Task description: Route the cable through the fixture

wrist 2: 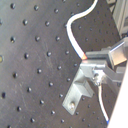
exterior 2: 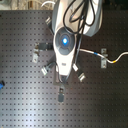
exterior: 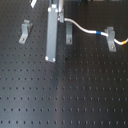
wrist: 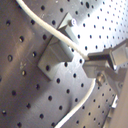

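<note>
A white cable [exterior: 85,29] with blue and yellow marks runs through the fixture [exterior: 111,39] on the first exterior view's right and arcs up to my gripper [exterior: 60,18]. The gripper is shut on the cable just above the middle fixture [exterior: 69,34]. In the first wrist view the cable [wrist: 65,39] crosses the top of that grey fixture [wrist: 56,50] and enters the gripper [wrist: 94,60]. The second wrist view shows the same cable [wrist 2: 74,40], fixture [wrist 2: 81,89] and gripper [wrist 2: 92,57]. I cannot tell whether the cable sits in the slot. In the second exterior view the arm hides the gripper.
A third fixture [exterior: 25,31] stands at the first exterior view's left. The second exterior view shows several more small fixtures [exterior 2: 61,94] around the arm on the black perforated board [exterior: 75,95]. A grey bar [exterior: 51,37] hangs beside the gripper.
</note>
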